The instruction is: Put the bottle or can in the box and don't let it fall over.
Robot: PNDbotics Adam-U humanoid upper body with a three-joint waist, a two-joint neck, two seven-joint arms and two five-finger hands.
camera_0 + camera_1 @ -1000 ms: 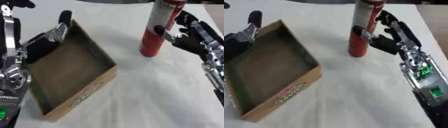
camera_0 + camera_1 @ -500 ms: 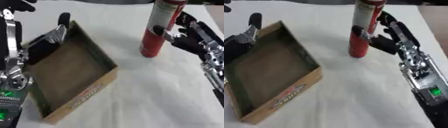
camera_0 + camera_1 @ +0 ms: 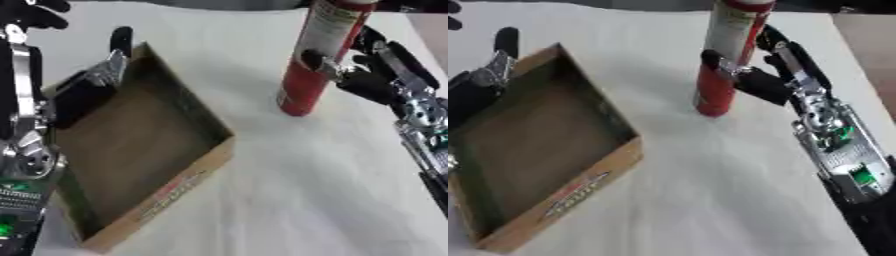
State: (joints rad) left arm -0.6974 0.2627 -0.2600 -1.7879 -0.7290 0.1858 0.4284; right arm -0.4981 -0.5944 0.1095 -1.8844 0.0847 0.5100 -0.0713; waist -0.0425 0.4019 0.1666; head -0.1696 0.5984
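Red spray can (image 3: 317, 57) upright near the desk's far edge, right hand (image 3: 773, 75) wrapping it.
Fingers curl round its middle, steadying it; left hand (image 3: 83, 90), fingers relaxed, braces the cardboard box (image 3: 579, 197).

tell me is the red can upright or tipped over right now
Upright. The red can stands on its base on the white table, outside the cardboard box, with the right hand curled round it.
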